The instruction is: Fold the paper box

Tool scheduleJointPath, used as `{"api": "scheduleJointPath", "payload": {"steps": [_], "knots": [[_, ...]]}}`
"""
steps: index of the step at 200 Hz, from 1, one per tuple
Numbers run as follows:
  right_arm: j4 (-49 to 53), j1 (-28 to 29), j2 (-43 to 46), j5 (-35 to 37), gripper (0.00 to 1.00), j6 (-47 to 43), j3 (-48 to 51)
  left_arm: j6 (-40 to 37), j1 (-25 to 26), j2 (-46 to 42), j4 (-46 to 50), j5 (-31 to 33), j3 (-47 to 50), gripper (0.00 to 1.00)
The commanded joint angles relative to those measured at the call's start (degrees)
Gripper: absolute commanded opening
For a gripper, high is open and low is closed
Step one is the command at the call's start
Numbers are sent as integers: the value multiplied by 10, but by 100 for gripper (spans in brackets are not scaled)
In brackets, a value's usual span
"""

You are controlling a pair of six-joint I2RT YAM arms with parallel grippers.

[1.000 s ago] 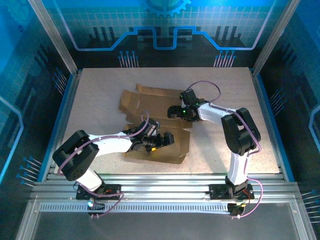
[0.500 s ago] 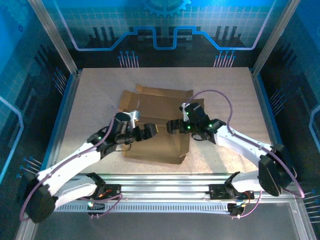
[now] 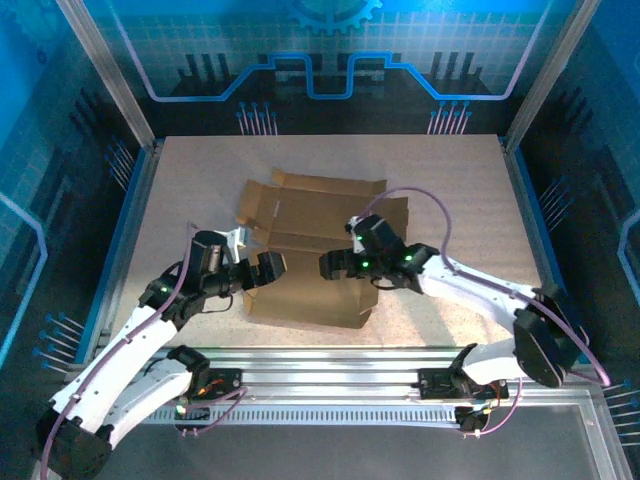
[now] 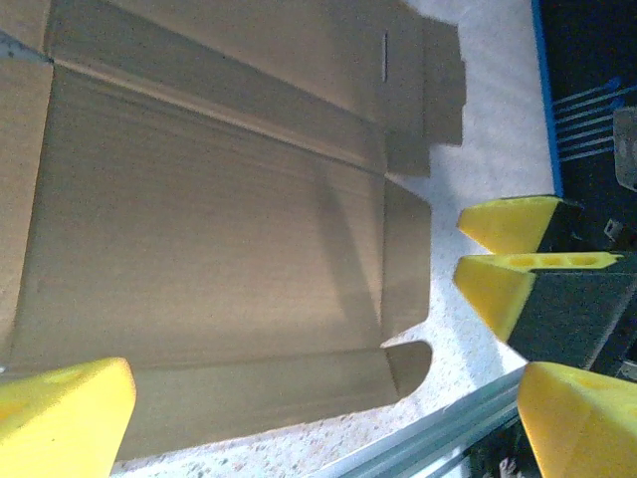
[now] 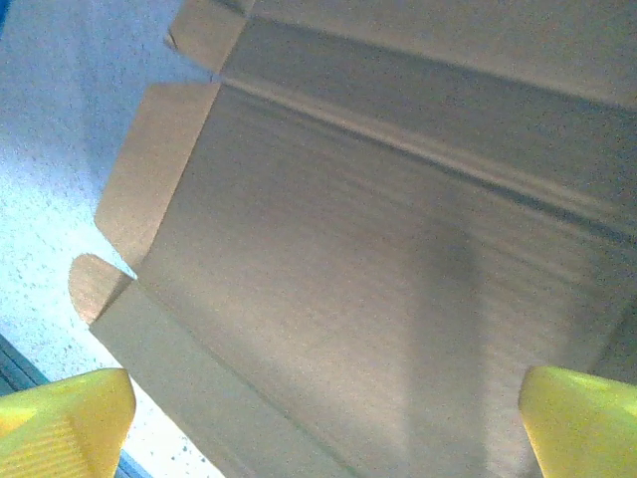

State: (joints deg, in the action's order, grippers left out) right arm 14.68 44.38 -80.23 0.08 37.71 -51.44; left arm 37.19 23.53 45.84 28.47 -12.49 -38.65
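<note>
Brown paper box (image 3: pixel 310 215) lies flat, partly hidden under right tool (image 3: pixel 326 266).

No words, numbers, labels or brand marks can be read in these views. The paper box (image 3: pixel 300 298) shows bare brown cardboard with no legible print. The back wall (image 3: pixel 420 50) carries a blue line pattern with a gear shape at its top edge, but no letters.
</note>
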Motion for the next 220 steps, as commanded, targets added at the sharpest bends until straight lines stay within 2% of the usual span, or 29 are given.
{"api": "scheduleJointPath", "payload": {"steps": [1,43,77,112,149,174,193,220], "knots": [[25,32,-55,32,100,22,-36,-35,-6,7,40,-19,-15,99],[-15,41,-172,-26,100,28,-61,-14,-6,7,51,19,-11,99],[-12,32,-188,-12,100,30,-48,46,-8,0,-9,39,37,99],[-37,-11,-140,-15,100,40,31,94,-8,31,-106,55,74,99],[-36,-41,-73,-52,100,-18,66,147,-6,76,-201,56,98,100],[-41,-33,-30,-84,99,-50,71,136,23,117,-179,65,67,99],[-37,-27,13,-57,99,-53,79,120,47,143,-135,72,30,99],[-38,-30,67,-22,100,-44,96,92,56,161,-110,61,4,99]]}}
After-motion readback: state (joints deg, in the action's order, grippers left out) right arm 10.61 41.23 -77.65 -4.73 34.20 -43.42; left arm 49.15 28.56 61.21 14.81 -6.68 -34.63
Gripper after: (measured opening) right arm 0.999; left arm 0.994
